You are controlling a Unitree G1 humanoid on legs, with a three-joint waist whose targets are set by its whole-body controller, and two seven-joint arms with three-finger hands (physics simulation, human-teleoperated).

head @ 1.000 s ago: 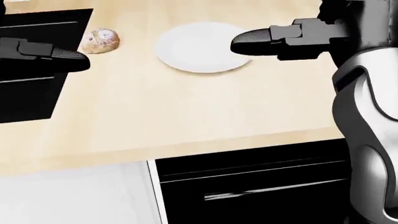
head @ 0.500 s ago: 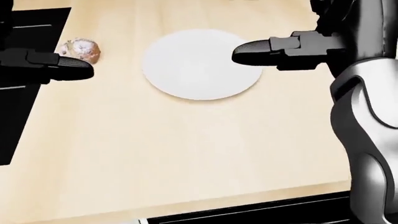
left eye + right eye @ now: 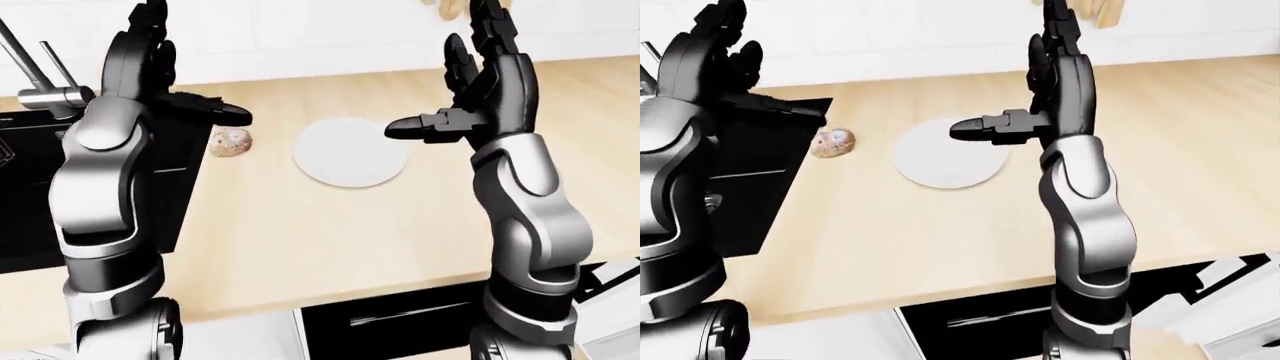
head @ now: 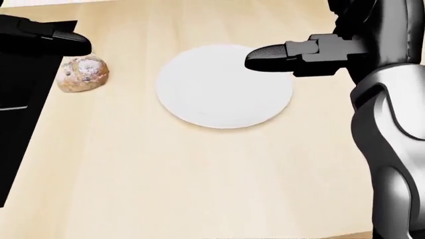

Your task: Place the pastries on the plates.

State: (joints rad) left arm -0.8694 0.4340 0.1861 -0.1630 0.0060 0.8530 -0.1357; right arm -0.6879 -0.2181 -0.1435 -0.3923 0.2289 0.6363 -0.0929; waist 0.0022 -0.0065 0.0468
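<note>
A round, speckled brown pastry point(image 4: 83, 73) lies on the wooden counter point(image 4: 199, 174), beside the black sink's right edge. A bare white plate point(image 4: 224, 85) sits a little to the pastry's right. My left hand point(image 3: 185, 75) is raised above the sink edge, fingers up and thumb pointing right over the pastry, open and holding nothing. My right hand point(image 3: 440, 75) is also raised and open, its thumb point(image 4: 269, 54) hanging over the plate's upper right rim. Neither hand touches the pastry or the plate.
A black sink point(image 3: 30, 195) with a metal faucet point(image 3: 45, 82) fills the left of the left-eye view. Black drawer fronts point(image 3: 400, 322) sit under the counter's near edge. A wooden object point(image 3: 450, 7) stands by the white wall at top.
The head camera has moved in over the counter: plate and pastry look larger and lower, and the counter's near edge has left the view. Both hands stay raised and open.
</note>
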